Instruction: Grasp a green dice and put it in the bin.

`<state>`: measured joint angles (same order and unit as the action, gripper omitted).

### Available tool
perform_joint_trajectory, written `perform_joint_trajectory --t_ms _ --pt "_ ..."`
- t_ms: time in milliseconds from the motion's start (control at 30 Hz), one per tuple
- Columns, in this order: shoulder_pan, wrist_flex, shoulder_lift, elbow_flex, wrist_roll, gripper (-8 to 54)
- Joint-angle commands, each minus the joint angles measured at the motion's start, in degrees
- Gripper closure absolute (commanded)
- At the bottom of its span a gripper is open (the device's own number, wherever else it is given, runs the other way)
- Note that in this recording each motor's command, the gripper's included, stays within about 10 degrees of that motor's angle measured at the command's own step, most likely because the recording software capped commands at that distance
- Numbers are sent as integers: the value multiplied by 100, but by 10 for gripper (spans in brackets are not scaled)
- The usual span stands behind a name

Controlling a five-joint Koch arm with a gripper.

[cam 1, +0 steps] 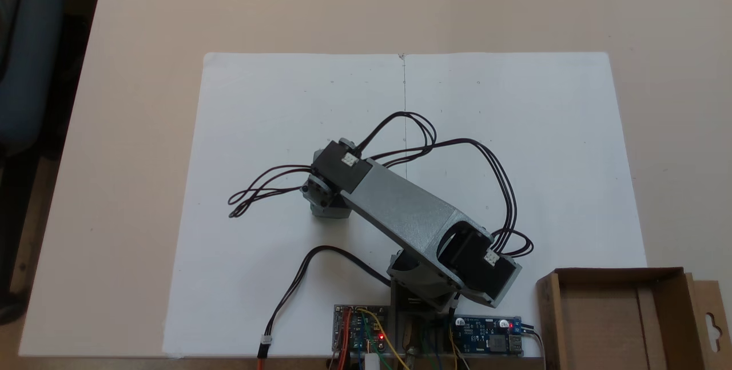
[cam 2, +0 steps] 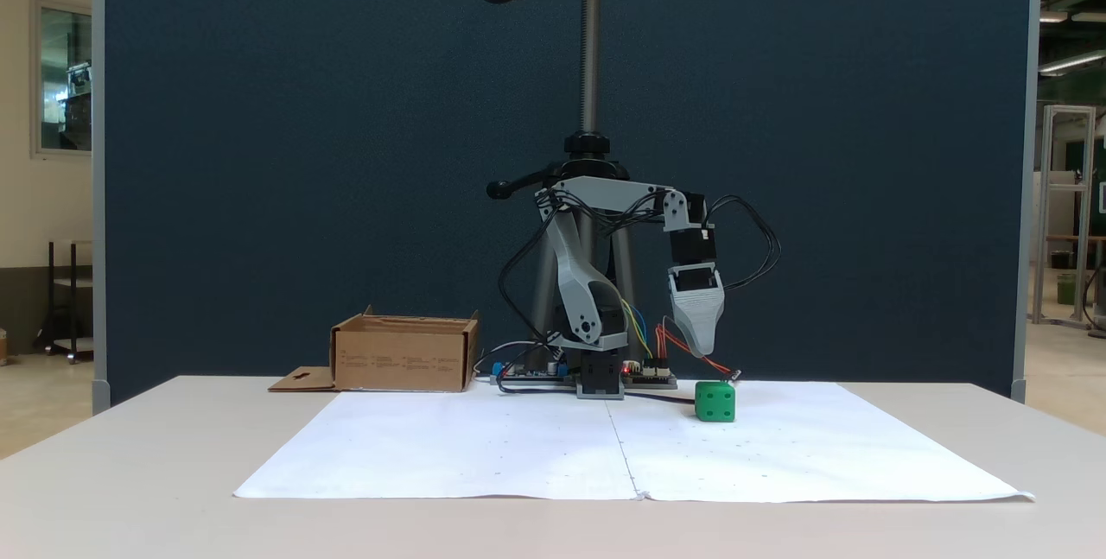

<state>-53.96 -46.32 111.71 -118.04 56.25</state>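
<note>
The green dice (cam 2: 715,401) sits square on the paper (cam 2: 484,447), apparently below the jaws, whose state I cannot tell.

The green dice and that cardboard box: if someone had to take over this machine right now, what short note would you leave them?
Gripper: hangs point-down just above the green dice, holding nothing; whether its jaws are open or shut cannot be told.
Green dice: sits on the white paper, right of the arm's base in a fixed view.
Bin: on the table beside the base, with no dice seen in it.
Done: the arm is positioned over the dice.
Left: grasp, lift, carry across, drop into the bin.
</note>
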Motion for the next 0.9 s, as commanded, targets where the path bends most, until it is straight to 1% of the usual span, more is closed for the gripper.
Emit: perform_joint_trajectory --t_ms 0,233,300,333,600,867 --pt "-79 202 35 88 431 42" --pt "-97 176 -88 44 457 42" --pt "-123 158 -97 -18 615 45" --pt "-132 158 -97 -44 677 56" --pt "-158 237 -114 -97 809 57" --pt "-193 422 -431 -97 984 57"
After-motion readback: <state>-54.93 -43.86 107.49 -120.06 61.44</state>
